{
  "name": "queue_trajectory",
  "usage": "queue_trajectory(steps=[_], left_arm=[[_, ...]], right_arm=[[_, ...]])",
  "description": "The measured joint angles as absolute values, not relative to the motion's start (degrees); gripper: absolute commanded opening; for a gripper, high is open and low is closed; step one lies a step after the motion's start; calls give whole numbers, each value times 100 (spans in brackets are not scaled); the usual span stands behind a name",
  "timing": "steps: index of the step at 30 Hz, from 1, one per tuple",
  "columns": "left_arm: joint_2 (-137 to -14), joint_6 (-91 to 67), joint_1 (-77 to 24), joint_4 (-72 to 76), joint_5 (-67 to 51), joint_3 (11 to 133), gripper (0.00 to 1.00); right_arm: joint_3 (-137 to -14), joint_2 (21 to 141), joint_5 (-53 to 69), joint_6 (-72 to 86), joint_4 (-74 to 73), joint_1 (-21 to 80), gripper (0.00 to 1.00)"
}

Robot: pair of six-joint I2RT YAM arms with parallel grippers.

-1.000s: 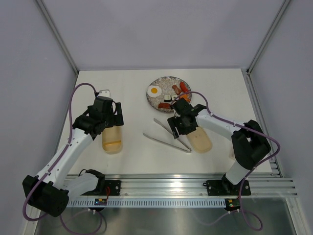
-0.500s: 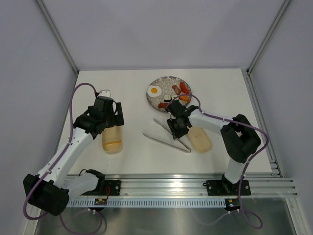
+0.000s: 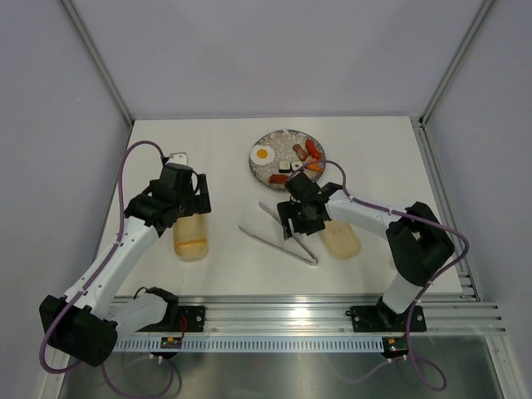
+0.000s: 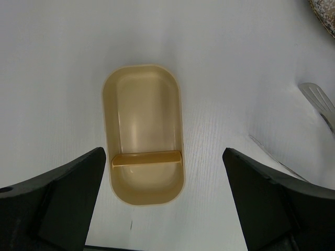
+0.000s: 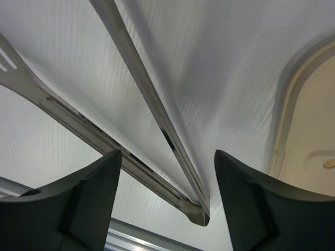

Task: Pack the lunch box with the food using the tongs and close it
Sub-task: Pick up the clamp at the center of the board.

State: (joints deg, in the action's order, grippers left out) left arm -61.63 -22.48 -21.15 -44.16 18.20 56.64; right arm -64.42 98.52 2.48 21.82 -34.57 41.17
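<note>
My left gripper (image 3: 191,209) hangs over the box (image 3: 190,238), fingers (image 4: 63,193) spread wide and holding nothing. The box sits on the table (image 3: 224,150) at the left, open. From my left wrist, it lies between my two fingers with one short end toward me. A low divider crosses it near that end, and both compartments are bare.

To the right, near the middle of the table, the tongs (image 3: 274,243) lie flat. Their two arms fan out toward the left and meet at the end nearer my right side. Beyond them, farther back on the table, is the plate (image 3: 278,140). It carries the egg (image 3: 263,154) on its left, the sausages (image 3: 312,150) on its right and other small pieces that I cannot make out well.

My right gripper (image 3: 293,223) is low over the tongs, close to their joined end. My right wrist shows both tong arms running through the gap between my fingers (image 5: 78,204), which stand apart and clamp nothing. I cannot tell whether either finger touches the metal.

Just right of the tongs lies the lid (image 3: 342,241), flat on the table, partly under my right arm.
</note>
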Motion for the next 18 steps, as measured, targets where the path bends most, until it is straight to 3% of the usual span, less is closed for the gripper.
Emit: queue_trajectory(steps=[4, 10, 18], left_arm=[[-6163, -2248, -2115, -4421, 1820, 5662, 99], [-6145, -2250, -2115, -4451, 1820, 5658, 99], [-6088, -2252, -2115, -4453, 1820, 5658, 99]], right_arm=[[-6276, 9443, 261, 2156, -3339, 4143, 99], [-6171, 9063, 237, 1653, -3109, 4554, 99], [-6344, 9655, -242, 969, -3376, 5026, 99]])
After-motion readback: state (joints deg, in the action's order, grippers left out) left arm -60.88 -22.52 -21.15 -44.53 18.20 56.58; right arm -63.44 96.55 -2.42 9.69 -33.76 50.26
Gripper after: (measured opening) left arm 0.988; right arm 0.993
